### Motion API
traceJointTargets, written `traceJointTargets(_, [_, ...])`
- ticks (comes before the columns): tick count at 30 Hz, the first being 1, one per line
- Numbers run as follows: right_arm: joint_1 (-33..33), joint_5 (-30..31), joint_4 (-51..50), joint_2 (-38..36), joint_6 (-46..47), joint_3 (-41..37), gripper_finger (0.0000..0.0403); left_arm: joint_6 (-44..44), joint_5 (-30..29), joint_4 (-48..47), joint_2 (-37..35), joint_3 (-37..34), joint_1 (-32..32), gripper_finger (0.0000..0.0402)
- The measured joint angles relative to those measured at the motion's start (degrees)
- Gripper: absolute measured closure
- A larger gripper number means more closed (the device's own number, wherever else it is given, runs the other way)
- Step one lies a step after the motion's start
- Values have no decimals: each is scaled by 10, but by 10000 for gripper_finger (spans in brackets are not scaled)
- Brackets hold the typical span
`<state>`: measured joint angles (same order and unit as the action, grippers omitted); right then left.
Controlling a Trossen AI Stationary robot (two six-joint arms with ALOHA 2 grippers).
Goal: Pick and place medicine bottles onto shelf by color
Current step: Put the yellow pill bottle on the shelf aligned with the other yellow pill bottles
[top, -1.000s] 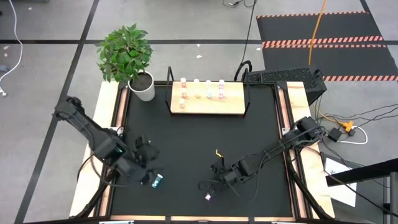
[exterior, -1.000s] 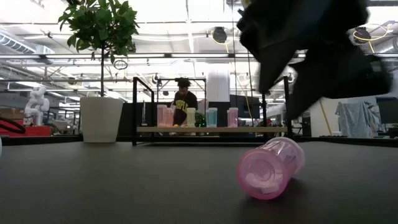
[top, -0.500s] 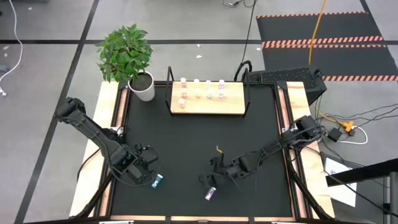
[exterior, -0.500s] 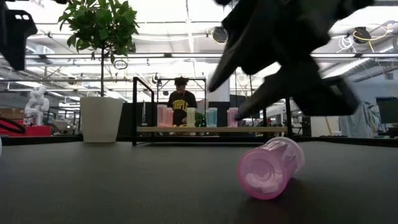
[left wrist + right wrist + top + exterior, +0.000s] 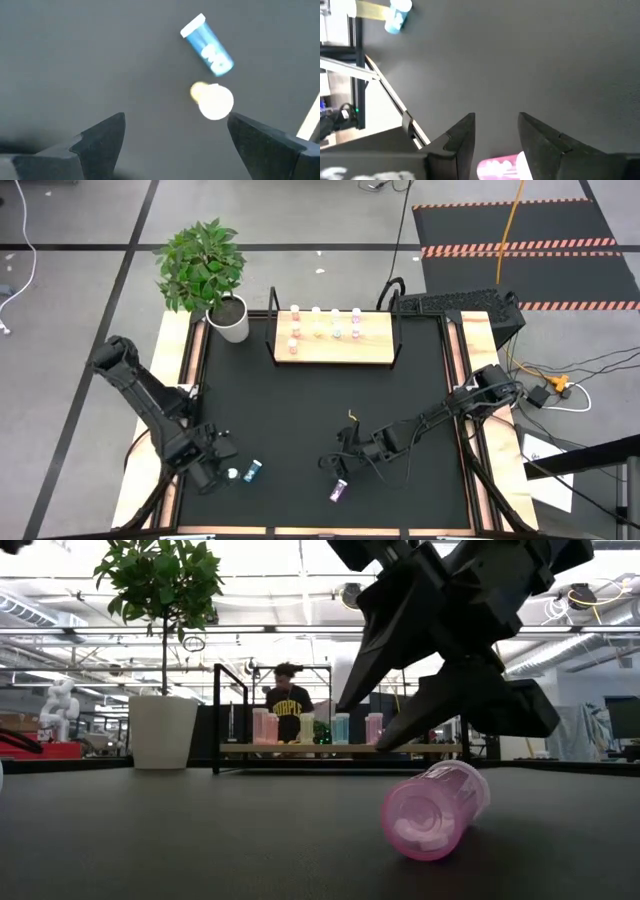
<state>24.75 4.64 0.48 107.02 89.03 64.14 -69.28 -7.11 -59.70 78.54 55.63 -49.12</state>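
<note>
Three bottles still lie on the desk

Two pincers hang low over the black desk point(image 5: 300, 410). The left pincer point(image 5: 212, 468) is wide apart, just beside a blue bottle point(image 5: 254, 471) and a yellow bottle point(image 5: 212, 101). The right pincer point(image 5: 335, 467) is partly apart, holding nothing, just above a pink bottle point(image 5: 339, 492) lying on its side. Five more bottles stand on the shelf point(image 5: 335, 351), far from both.

You've got a grey floor point(image 5: 80, 240) w/ dark seam lines, black mats point(image 5: 515, 230) w/ striped edges top right. Potted plant point(image 5: 203, 265) sits at the table's back-left corner. Low view: big hall, ceiling light strips point(image 5: 250, 630), a person point(image 5: 287, 700) standing far back.
</note>
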Motion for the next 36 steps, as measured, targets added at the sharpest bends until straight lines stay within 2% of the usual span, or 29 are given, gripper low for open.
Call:
traceJointTargets(4, [0,2,0,0,-12,0,261,-8,-12,30,0,-16,-26,51])
traceJointTargets(9, [-3,14,2,0,-14,0,261,-67,-23,92,4,-31,-15,51])
traceJointTargets(12, [-8,13,1,0,-17,0,261,-108,-7,92,16,-31,0,51])
traceJointTargets(24, [-34,-18,11,0,-42,1,261,-127,87,103,100,-26,26,51])
traceJointTargets(29, [-39,-20,11,0,-48,1,261,-127,92,99,104,-11,31,51])
traceJointTargets(36, [-53,-46,10,0,-64,1,261,-124,93,41,103,22,47,51])
